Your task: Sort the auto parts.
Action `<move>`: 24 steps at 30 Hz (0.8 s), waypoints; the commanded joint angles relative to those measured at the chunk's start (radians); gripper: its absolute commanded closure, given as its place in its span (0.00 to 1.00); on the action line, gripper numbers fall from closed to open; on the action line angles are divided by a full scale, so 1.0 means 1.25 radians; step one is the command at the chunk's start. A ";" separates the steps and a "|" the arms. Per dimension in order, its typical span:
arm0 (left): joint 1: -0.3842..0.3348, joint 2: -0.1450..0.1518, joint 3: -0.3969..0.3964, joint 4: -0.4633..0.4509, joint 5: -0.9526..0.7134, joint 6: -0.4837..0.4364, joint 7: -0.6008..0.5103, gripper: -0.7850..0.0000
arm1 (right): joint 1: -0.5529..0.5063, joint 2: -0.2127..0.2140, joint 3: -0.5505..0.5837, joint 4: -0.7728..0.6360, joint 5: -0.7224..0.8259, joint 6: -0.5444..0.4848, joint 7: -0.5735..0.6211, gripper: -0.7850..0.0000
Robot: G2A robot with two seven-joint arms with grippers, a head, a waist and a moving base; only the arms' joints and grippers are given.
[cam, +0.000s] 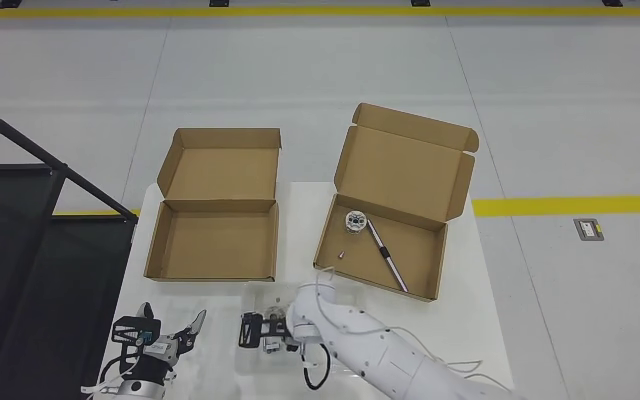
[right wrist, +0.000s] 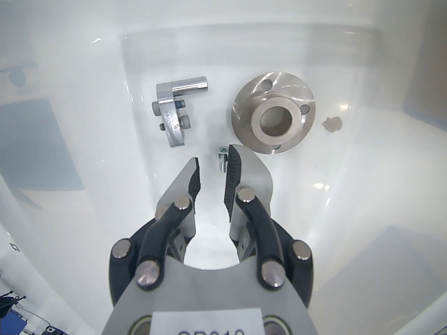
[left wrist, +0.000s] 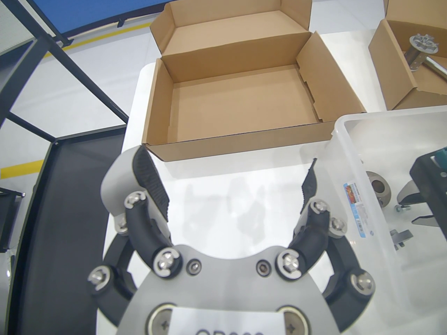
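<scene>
Bin sticker & bracket stamp: print too small, unreadable.

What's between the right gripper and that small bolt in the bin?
Nothing: the right wrist view shows only bare bin floor between the open right gripper and the small bolt, which lies just off its tips.

The scene is lit evenly and brightly from overhead, and only soft, short shadows are cast. Inside the clear bin, small white glints are seen on its floor and walls, and streaks of glare are thrown across the metal flange lying in it. Beyond the bin, the inner walls of the open cardboard box are lightly shaded. Far from the bin, the yellow floor line is bowed by lens distortion
</scene>
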 commanded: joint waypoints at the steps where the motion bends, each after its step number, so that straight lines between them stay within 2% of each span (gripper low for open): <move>1: 0.000 0.000 0.000 0.000 0.000 0.000 0.000 0.00 | 0.003 -0.004 0.000 0.009 -0.003 0.006 -0.007 0.75; 14: 0.000 0.000 0.000 0.000 0.000 0.000 0.000 0.00 | 0.015 -0.030 -0.004 0.070 -0.013 0.015 -0.029 0.75; 19: 0.000 0.000 0.000 0.000 0.000 0.000 0.000 0.00 | 0.018 -0.039 -0.002 0.092 -0.016 0.021 -0.038 0.84; 20: 0.000 0.000 0.000 0.000 0.000 0.000 0.000 0.00 | 0.019 -0.040 -0.001 0.096 -0.014 0.019 -0.040 0.95; 21: 0.000 0.000 0.000 0.000 0.000 0.000 0.000 0.00 | 0.020 -0.041 0.000 0.101 -0.013 0.018 -0.041 1.00; 24: 0.000 0.000 0.000 0.000 0.000 0.000 0.000 0.00 | 0.030 -0.040 0.017 0.106 0.001 -0.002 -0.049 1.00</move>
